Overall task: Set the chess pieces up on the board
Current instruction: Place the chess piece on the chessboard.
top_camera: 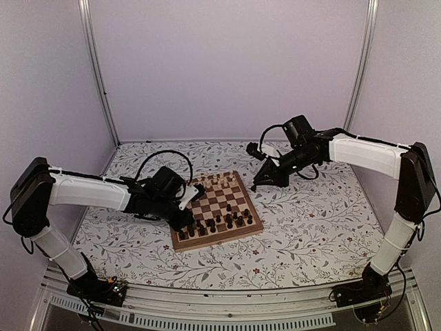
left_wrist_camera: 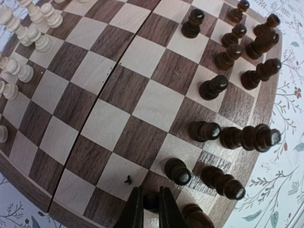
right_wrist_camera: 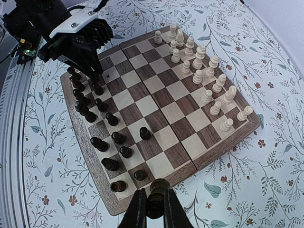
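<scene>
The board (top_camera: 215, 241) lies mid-table, with dark pieces (top_camera: 220, 222) along its near side and pale pieces (top_camera: 219, 183) along its far side. My left gripper (top_camera: 187, 223) is low over the board's near-left corner. In the left wrist view its jaws (left_wrist_camera: 151, 209) are shut on a small dark pawn (left_wrist_camera: 151, 201) standing among the dark pieces (left_wrist_camera: 228, 52). My right gripper (top_camera: 255, 185) hangs by the board's right edge. In the right wrist view it (right_wrist_camera: 156, 209) is shut on a dark piece (right_wrist_camera: 157, 197), held above the rim (right_wrist_camera: 223, 145).
The floral table cover (top_camera: 310, 227) surrounds the board. The left arm's gripper body (right_wrist_camera: 76, 38) hangs over the dark pieces' corner in the right wrist view. White walls and metal posts (top_camera: 96, 69) enclose the back and sides.
</scene>
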You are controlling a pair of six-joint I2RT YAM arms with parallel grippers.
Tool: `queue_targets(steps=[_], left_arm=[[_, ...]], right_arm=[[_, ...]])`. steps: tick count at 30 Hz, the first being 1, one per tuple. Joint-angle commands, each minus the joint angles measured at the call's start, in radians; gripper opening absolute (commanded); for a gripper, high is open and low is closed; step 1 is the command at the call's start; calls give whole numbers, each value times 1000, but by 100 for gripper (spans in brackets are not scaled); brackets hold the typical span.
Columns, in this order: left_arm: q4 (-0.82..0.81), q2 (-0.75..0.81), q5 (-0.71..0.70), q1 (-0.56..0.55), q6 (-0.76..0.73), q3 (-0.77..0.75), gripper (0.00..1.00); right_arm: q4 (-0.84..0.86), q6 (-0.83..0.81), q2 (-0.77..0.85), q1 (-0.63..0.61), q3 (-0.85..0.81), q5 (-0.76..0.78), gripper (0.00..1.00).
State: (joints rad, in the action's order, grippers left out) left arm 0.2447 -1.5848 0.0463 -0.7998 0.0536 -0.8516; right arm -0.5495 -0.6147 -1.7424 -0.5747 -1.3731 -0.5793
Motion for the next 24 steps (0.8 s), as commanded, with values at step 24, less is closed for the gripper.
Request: queue_targets(steps=[24], left_arm=[[-20, 217, -43, 11, -9, -42, 38]], right_arm=[[-68, -1, -24, -38, -83, -57, 5]])
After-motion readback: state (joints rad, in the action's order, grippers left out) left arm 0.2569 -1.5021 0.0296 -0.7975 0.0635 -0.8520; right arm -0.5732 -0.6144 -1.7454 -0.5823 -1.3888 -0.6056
